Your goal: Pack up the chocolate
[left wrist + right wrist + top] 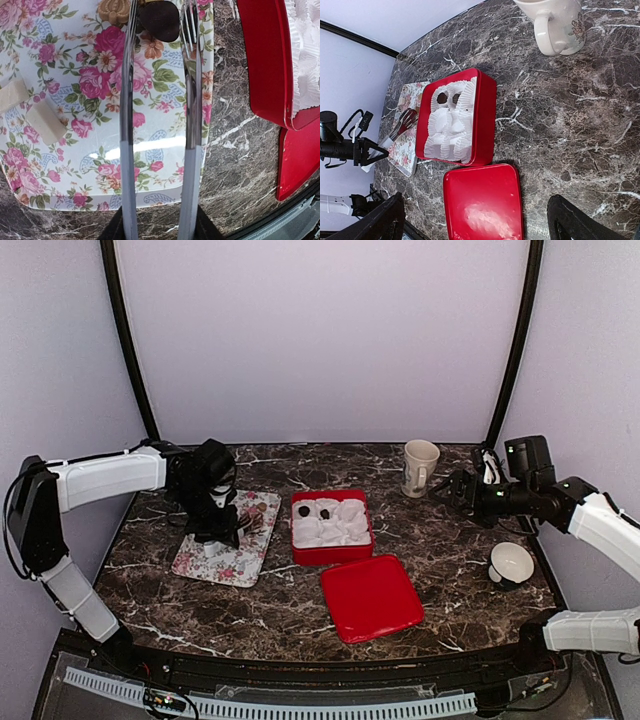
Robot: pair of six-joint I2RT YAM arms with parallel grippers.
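My left gripper (214, 508) is shut on a pair of metal tongs (192, 125) and holds them over the floral tray (225, 562). A dark chocolate (160, 20) lies between the tong tips, and a tan chocolate (114, 11) sits just left of them on the tray. I cannot tell whether the tips squeeze the dark one. The open red box (331, 552) holds white paper cups, with two dark chocolates (304, 510) in its far cups; they also show in the right wrist view (441, 98). My right gripper (446, 490) is open and empty, in the air near the mug.
The red lid (372, 596) lies flat in front of the box. A white mug (420, 467) stands at the back right. A white bowl (511, 563) sits at the right edge. Two pale rectangular pieces (44, 122) lie on the tray's left part.
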